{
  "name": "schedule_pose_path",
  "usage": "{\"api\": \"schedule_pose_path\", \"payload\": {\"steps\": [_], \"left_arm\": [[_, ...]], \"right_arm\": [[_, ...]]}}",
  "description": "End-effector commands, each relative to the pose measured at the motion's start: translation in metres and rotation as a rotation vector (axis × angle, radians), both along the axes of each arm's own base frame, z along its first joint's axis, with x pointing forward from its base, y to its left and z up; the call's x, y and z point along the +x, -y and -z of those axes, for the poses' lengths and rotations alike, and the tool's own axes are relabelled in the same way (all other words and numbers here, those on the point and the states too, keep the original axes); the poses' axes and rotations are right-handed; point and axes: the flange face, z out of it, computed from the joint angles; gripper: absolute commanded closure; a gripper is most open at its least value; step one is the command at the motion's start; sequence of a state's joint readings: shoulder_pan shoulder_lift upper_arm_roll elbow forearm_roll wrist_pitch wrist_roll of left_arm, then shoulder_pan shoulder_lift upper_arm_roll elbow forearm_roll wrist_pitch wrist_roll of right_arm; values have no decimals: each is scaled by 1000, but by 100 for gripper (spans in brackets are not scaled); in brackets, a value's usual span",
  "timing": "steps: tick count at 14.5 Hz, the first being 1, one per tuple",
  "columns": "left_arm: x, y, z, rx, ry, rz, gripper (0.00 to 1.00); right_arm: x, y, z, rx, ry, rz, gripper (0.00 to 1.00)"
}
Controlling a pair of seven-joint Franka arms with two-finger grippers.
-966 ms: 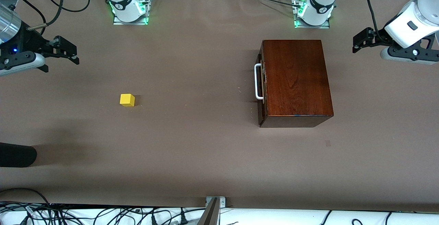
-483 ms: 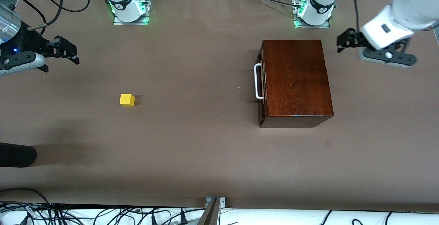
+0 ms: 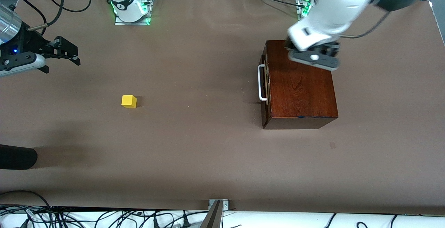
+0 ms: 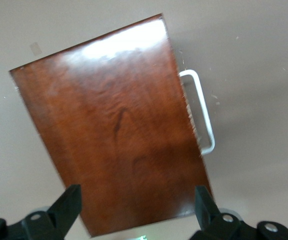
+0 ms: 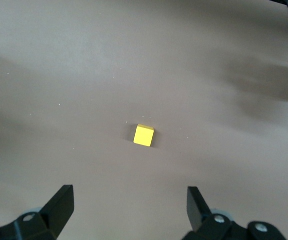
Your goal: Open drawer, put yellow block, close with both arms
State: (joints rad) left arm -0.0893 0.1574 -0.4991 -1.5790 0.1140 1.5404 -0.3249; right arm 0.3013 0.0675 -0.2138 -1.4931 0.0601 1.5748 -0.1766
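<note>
The dark mahogany box [image 3: 299, 85] stands toward the left arm's end of the table. Its drawer is shut, and the white bar handle [image 3: 261, 83] faces the right arm's end. My left gripper [image 3: 290, 46] hovers open over the box's top [image 4: 113, 125], at the end close to the arm bases, holding nothing; the handle [image 4: 199, 112] shows beside it. The yellow block [image 3: 129, 101] lies alone on the brown table toward the right arm's end. My right gripper [image 3: 71, 52] waits open and empty in the air above the table, with the block [image 5: 144, 135] ahead of its fingers [image 5: 58, 202].
A black rounded object [image 3: 17, 156] juts in at the right arm's end, nearer to the front camera than the block. Both arm bases [image 3: 132, 10] stand along the table edge farthest from the front camera. Cables [image 3: 104, 217] run along the nearest edge.
The left arm has swung in from the left arm's end of the table to over the box. The right arm, the block and the box have not moved.
</note>
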Motion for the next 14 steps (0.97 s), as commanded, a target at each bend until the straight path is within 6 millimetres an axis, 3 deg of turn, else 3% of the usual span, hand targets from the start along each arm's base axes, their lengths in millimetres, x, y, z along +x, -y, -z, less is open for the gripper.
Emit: {"api": "schedule_pose_path", "payload": {"steps": [1,4,8,14], "left_arm": [[-17,69,33,68,40,-27,0],[-24,108,64,92,114,-101,0],[-9,122,115,61,96,-150,0],[-20,140,187,162,135,-133,0]], "right_arm": [[-2,1,-7,15,-5,3,0],[-2,0,-7,15,-3,5,0],[-2,1,-6,15,-6,6,0],[-1,2,-5,10,-7,8,0]]}}
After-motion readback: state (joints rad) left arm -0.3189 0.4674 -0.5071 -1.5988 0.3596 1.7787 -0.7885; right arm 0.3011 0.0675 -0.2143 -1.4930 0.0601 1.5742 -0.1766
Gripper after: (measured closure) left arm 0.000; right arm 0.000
